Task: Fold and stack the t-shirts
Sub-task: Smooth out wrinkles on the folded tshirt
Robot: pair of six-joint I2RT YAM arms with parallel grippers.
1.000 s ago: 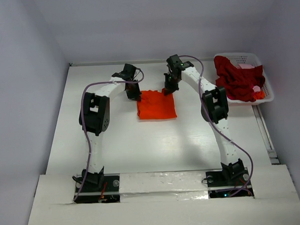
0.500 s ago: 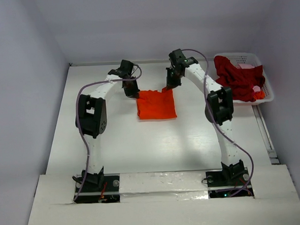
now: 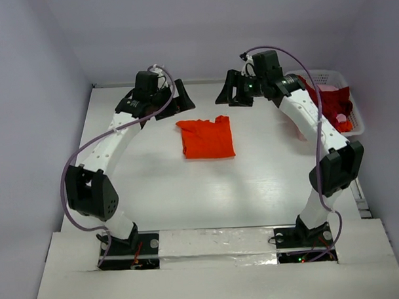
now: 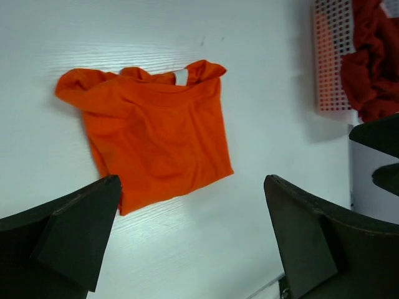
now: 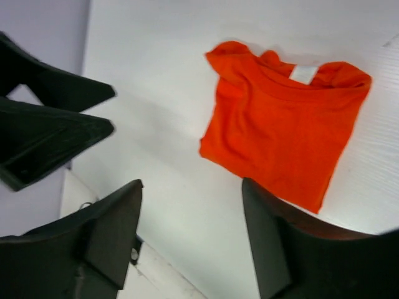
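White table (image 3: 188, 196), pale grey walls round it. White lattice basket (image 3: 328, 72) sits at far-right corner w/ dark crimson shirt (image 3: 334, 104) heaped inside. Orange-red shirt (image 3: 207, 137) lies folded flat mid-table twd far edge, collar end farthest. L gripper (image 4: 192, 182) hovers off its far-left corner, claw spread wide, empty. R gripper (image 5: 191, 182) hovers off far-right corner, claw open but narrower, empty. Bit of pink cloth (image 3: 327, 86) shows behind the crimson.
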